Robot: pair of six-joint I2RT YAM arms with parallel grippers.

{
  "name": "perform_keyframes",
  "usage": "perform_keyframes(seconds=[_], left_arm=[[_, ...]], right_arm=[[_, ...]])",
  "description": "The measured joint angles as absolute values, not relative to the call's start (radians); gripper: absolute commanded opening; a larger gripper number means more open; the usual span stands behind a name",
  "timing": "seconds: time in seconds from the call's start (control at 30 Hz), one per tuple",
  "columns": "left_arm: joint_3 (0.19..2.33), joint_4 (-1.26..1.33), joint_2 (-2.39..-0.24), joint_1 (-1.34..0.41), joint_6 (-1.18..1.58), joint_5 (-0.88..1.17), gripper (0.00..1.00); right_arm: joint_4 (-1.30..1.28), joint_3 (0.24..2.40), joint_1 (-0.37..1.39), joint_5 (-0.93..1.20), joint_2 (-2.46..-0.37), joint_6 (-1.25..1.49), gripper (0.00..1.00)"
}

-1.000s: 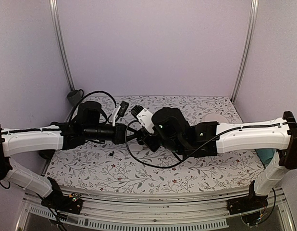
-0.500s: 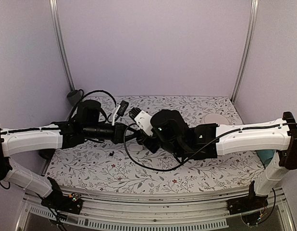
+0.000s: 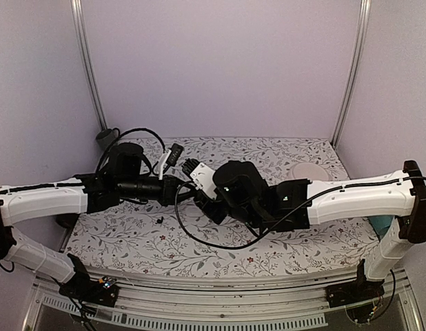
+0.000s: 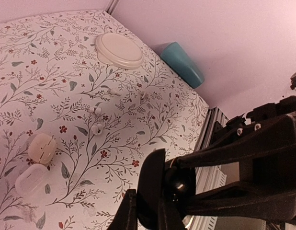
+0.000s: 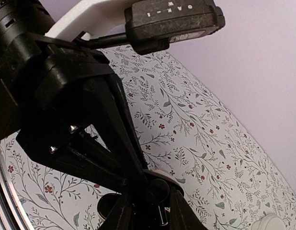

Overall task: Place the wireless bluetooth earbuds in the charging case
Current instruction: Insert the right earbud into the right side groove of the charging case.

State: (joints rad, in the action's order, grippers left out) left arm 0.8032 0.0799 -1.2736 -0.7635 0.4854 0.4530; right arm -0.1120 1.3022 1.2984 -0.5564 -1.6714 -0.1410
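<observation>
Only the left end effector camera shows white oval cases.

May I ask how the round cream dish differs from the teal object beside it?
The dish is cream, round and flat; the teal object is elongated and bulkier. The dish lies on the floral cloth; the teal object lies beyond its edge, by the wall. Both lie untouched.

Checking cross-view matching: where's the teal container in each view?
Top external: teal container at the right edge, peeking out behind the right arm.
Left wrist: teal container upper middle, by the wall, beyond the white round dish.
Right wrist: not in it.
Shared landmark: the floral tablecloth, seen in all three views.
</observation>
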Motion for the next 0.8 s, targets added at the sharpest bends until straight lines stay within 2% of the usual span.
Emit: perform_keyframes(seconds=[0.27,0.8], left_arm=[[0.804,0.064,-1.27,-0.763,0.461,0.433,0.0],[0.803,0.031,-1.25,-0.763,0.421,0.406,0.0]], right_arm=[[-0.124,1.302,1.303,-0.532,-1.674,-0.091,0.34],[-0.117,1.285,1.259,-0.431,-1.665,0.078,0.36]])
